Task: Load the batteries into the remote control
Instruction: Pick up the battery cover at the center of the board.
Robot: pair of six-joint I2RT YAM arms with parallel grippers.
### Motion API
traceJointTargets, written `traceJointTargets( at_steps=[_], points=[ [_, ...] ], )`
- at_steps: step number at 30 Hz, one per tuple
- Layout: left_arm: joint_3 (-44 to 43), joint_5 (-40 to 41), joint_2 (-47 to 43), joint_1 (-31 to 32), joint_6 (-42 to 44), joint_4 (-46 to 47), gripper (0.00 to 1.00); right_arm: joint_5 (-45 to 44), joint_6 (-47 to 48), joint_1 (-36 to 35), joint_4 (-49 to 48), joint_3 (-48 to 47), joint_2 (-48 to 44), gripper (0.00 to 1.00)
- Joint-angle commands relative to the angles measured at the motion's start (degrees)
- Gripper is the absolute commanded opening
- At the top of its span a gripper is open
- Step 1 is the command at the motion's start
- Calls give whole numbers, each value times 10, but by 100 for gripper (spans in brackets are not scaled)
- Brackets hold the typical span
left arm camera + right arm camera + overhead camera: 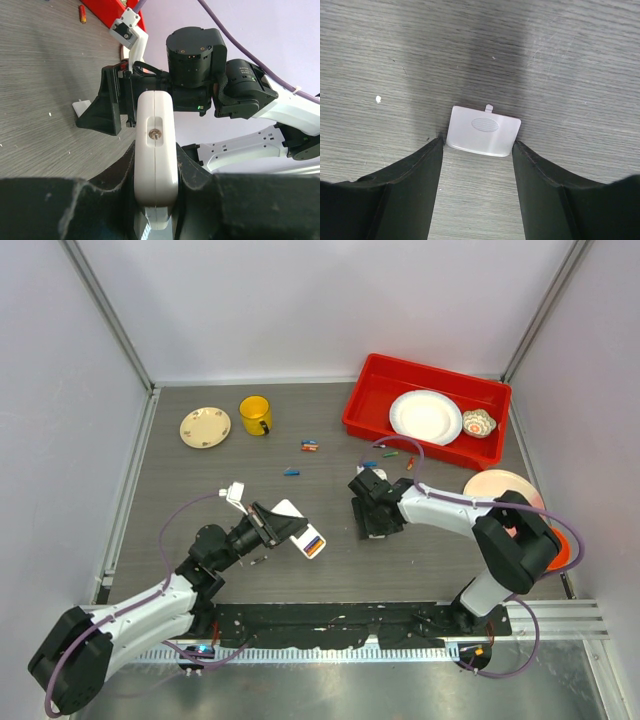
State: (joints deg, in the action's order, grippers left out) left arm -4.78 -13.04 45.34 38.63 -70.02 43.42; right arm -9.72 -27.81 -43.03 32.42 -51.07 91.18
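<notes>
Nearest us, at the lower left of the top view, the left pincer point(156, 155) is clamped on the small flat white remote control with a small blue-and-orange patch near one end, held off the grey wood-grain worktop point(330, 570), plain back toward the wrist camera. Right of centre, the right pincer point(477, 143) has its jaws apart, tips against the near corners of a little white plastic battery cover point(483, 130) lying flat. We can't tell if it's actually pinching it. Further up, the tiny coloured cylinder batteries point(310, 446) lie scattered mid-frame. Beyond those are a yellow mug point(255, 415) and a red plastic bin point(400, 366).
</notes>
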Motion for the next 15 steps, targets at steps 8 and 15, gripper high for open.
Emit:
traceJointTargets(
  at_steps=[8, 15],
  points=[
    [-1, 2, -11, 1, 6, 25, 0, -10, -55, 0, 1, 28, -2, 69],
    [1, 2, -9, 1, 6, 31, 0, -14, -94, 0, -3, 25, 4, 68]
  ],
)
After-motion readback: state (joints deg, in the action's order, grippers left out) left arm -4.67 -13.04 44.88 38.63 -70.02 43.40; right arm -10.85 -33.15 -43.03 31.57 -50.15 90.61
